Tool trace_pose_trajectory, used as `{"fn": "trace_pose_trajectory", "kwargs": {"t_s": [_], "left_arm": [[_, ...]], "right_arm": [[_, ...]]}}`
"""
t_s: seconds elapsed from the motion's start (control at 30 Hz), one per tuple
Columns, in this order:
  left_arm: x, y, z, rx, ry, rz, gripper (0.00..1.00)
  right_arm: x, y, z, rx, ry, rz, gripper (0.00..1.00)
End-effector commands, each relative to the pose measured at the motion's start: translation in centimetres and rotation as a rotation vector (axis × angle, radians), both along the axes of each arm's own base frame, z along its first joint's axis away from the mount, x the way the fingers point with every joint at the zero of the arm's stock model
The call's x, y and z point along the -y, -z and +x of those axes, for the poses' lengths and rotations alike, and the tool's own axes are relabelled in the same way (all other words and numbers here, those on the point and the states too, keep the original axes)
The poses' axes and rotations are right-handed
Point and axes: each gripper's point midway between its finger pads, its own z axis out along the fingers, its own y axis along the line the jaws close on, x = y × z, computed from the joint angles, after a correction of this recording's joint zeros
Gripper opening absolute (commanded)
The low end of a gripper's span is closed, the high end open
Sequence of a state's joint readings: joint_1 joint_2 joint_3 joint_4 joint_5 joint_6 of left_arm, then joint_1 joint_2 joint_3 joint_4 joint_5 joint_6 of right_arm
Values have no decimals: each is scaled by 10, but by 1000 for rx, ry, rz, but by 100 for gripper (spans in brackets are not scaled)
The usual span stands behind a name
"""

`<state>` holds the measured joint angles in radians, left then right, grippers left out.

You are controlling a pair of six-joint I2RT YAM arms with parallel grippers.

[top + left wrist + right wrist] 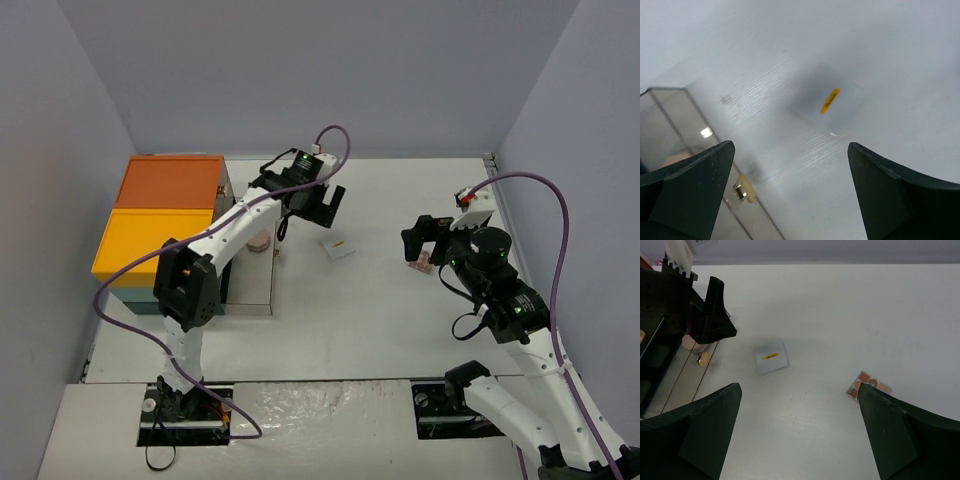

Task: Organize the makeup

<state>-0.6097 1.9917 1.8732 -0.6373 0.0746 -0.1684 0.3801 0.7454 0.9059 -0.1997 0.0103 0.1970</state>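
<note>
A white card with a yellow mark (338, 248) (829, 102) (771, 358) lies flat on the table between the two arms. My left gripper (325, 207) (790, 192) hovers open just behind it, beside the clear box, with nothing between its fingers. The pinkish palette (424, 263) (868, 385) lies to the right. My right gripper (425, 245) (800, 435) is open above the table, and its right finger (900, 435) covers the palette's near corner. A peach sponge (262, 242) (689, 342) sits inside the clear box. No other makeup is in view.
The clear box (250, 275) (680, 385) with a gold latch (742, 191) (703, 359) stands left of the card. A large box with orange and yellow tops (165, 215) is at the far left. Walls close in the table on three sides.
</note>
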Motion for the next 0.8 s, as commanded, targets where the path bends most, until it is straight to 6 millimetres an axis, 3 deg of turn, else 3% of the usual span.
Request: {"fn": "trace_pose_trajectory", "kwargs": {"t_s": [0.0,0.13,0.37,0.77], "left_arm": [[21,-4,5,27,124,15,97],[42,29,2,-34,209,28,97],[70,56,-4,-58,338,26,97],[74,101,4,-96,338,91,97]], "right_arm": [[-7,-13,1,52,-37,29,100],[-9,-13,-1,47,-51,35,100],[-11,-12,-3,34,-64,32,100],[-13,-10,-4,20,-77,28,100]]}}
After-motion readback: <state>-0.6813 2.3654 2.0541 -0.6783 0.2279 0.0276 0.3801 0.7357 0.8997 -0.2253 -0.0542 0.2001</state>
